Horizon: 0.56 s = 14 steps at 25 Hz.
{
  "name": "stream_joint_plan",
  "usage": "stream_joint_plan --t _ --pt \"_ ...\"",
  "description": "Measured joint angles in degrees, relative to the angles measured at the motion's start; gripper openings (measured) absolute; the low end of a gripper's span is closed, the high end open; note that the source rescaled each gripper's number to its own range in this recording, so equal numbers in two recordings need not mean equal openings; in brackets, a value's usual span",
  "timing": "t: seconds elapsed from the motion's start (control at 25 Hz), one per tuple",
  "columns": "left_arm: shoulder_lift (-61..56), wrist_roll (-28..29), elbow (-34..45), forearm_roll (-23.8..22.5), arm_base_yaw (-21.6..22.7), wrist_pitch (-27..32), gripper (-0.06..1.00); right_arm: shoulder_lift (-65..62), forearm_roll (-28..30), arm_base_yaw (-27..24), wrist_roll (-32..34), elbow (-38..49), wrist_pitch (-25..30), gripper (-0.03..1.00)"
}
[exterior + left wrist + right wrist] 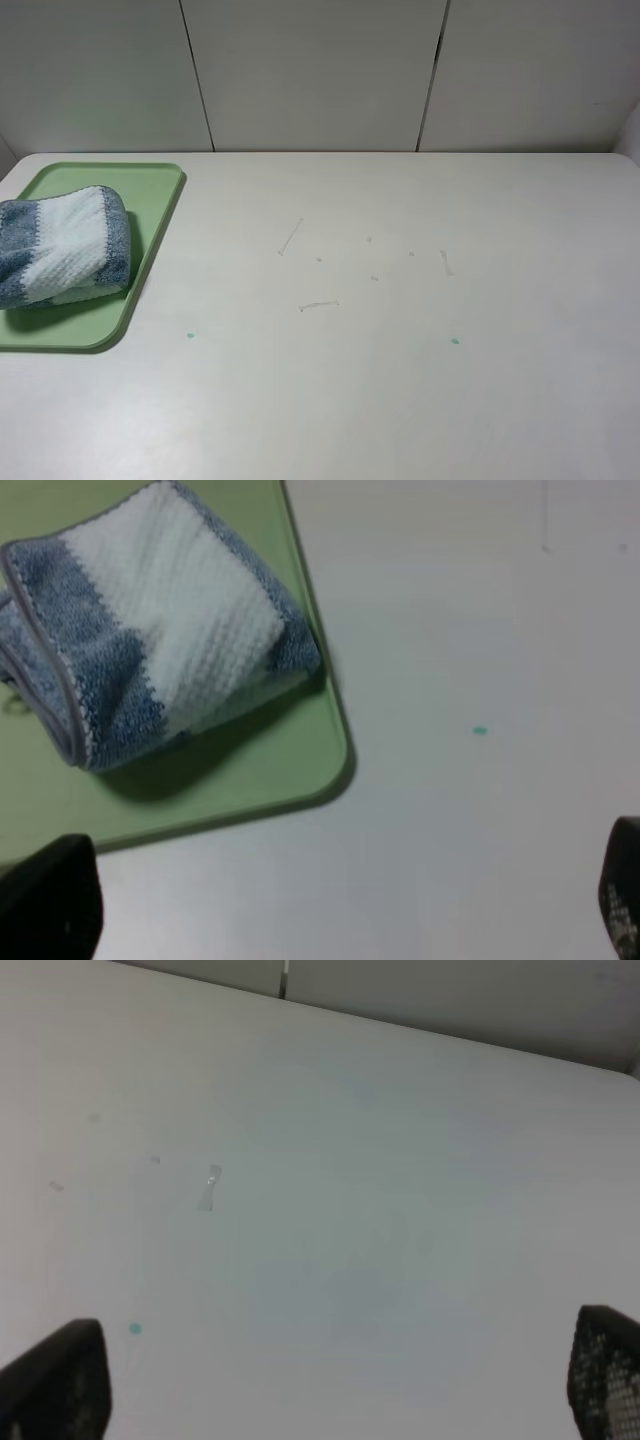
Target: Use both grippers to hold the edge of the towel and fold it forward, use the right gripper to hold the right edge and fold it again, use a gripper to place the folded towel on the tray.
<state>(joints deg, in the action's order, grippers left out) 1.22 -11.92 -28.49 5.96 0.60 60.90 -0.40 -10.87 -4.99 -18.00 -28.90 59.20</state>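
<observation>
The folded towel [60, 247], striped blue-grey and white, lies on the pale green tray [150, 215] at the table's far left. In the left wrist view the towel [165, 630] sits on the tray [270, 770] with its grey hem facing the tray's inside. My left gripper [330, 905] is open and empty, back from the tray's corner, only its black fingertips [50, 900] showing. My right gripper [330, 1380] is open and empty over bare table. Neither arm shows in the exterior high view.
The white table [400, 350] carries faint scuff marks [290, 237] and small teal dots [455, 340]. A panelled white wall [320, 70] stands behind the table's far edge.
</observation>
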Motion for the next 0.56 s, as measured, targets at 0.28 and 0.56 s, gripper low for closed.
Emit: stream_joint_plan --t 0.28,0.56 --pt "-1.6 0.2 0.0 -0.1 0.0 0.0 1.00 0.0 0.0 0.0 0.0 0.0 0.0 1.00" --pt "-1.6 0.9 0.0 -0.3 0.0 0.0 1.00 0.0 0.0 0.0 0.0 0.0 0.0 1.00"
